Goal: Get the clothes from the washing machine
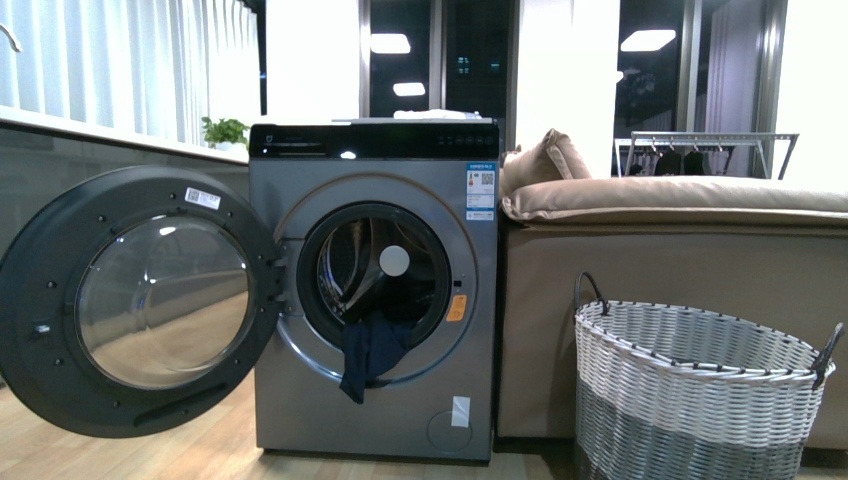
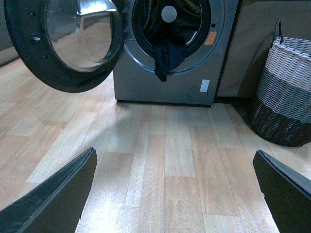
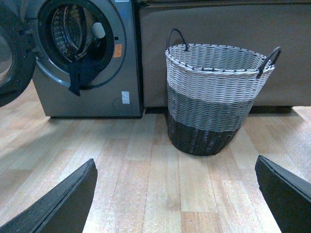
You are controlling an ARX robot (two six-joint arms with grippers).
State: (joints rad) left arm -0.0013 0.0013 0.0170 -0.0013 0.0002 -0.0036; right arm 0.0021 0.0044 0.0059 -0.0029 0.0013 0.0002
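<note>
The grey-silver washing machine point(image 1: 375, 400) stands ahead with its round door point(image 1: 140, 300) swung wide open to the left. The dark navy clothes point(image 1: 372, 350) hang out of the drum over the lower rim of the opening. They also show in the left wrist view point(image 2: 166, 56) and the right wrist view point(image 3: 82, 73). My left gripper point(image 2: 175, 194) is open and empty above the wood floor, well short of the machine point(image 2: 160, 87). My right gripper point(image 3: 175, 194) is open and empty, short of the machine point(image 3: 97, 97). Neither arm shows in the front view.
A white, grey and dark woven basket point(image 1: 700, 390) with two handles stands right of the machine, in front of a beige sofa point(image 1: 680, 260) with cushions. It also shows in the right wrist view point(image 3: 216, 92) and the left wrist view point(image 2: 286, 92). Wood floor point(image 2: 165, 155) lies between.
</note>
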